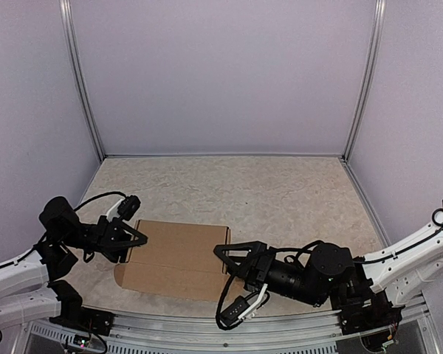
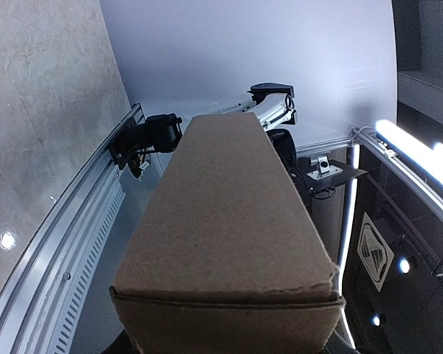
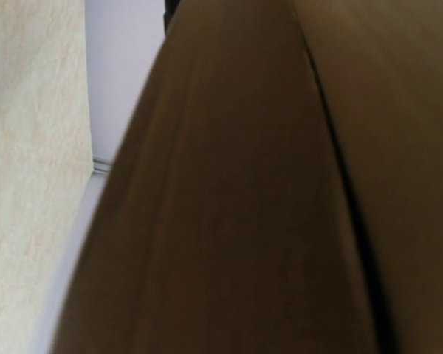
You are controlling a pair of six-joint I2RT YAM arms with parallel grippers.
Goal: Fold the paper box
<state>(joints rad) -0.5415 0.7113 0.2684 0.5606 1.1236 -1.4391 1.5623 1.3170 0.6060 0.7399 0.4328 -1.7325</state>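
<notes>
Paper box (image 1: 179,258) is held up over the table (image 1: 280,192), near side, left of centre, its long side running left to right. Left gripper (image 1: 139,238) is sitting at the box's left end, fingers part open and looking clamped on that end. Right gripper (image 1: 221,259) is sitting against the right end. Cardboard is blocking its wrist view, so can't tell whether it's gripping.
</notes>
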